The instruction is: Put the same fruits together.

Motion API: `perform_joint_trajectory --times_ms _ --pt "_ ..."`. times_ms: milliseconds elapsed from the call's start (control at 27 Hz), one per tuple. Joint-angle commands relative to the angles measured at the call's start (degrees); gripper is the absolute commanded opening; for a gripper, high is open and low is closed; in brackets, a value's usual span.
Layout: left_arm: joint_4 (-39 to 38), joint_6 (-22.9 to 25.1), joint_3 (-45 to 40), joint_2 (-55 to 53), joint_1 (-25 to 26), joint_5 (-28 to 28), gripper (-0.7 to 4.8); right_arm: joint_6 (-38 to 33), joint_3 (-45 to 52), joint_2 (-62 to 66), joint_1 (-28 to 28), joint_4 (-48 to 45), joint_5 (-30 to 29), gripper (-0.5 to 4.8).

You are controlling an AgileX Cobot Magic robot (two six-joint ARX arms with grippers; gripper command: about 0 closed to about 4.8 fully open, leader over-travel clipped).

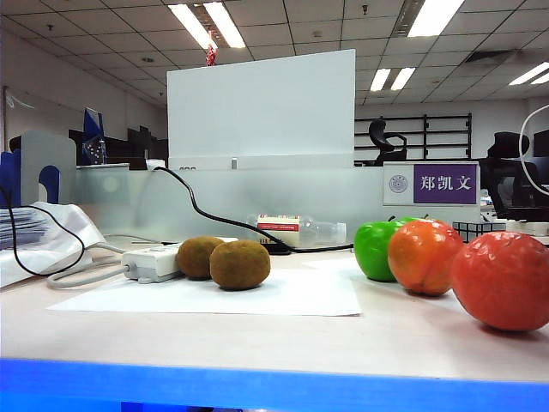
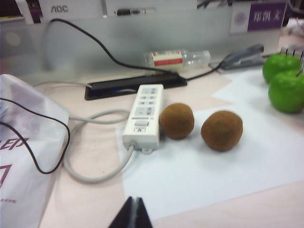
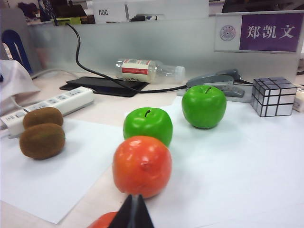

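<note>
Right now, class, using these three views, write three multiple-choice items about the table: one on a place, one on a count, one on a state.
1. The two kiwis lie nearest to:
A. the power strip
B. the mirror cube
C. the stapler

2. How many green apples show?
A. one
B. two
C. three

3. The left gripper and right gripper are:
A. both open
B. both shut, empty
C. each holding fruit

Key: 1 A, one kiwi sits beside the strip; 2 B, the right wrist view shows two; 3 B, both jaws meet with nothing between.
</note>
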State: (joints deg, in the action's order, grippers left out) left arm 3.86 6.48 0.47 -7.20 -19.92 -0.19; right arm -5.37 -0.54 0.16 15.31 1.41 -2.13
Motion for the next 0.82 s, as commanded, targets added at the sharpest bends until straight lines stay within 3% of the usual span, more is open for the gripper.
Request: perform_joint_trajectory --times_ms 37,260,408,816 --pt "0.70 2.10 0.04 -0.02 0.04 -0.04 -0.06 1.16 0.44 -0.09 -0.22 -2.62 1.44 -0.05" --pt "3.58 -0.07 0.07 0.00 -0.02 0.00 -0.05 1.11 0.44 -0.09 -0.22 -3.28 1.86 -0.04" --pt "3.91 -6.05 0.07 0.02 -0.04 0.37 -0.05 1.09 0.44 -0.09 -0.22 -2.54 2.05 0.02" --pt "3.91 -6.08 0.07 0.02 -0.02 0.37 -0.05 1.09 0.44 -0.09 -0.22 -2.51 2.05 0.02"
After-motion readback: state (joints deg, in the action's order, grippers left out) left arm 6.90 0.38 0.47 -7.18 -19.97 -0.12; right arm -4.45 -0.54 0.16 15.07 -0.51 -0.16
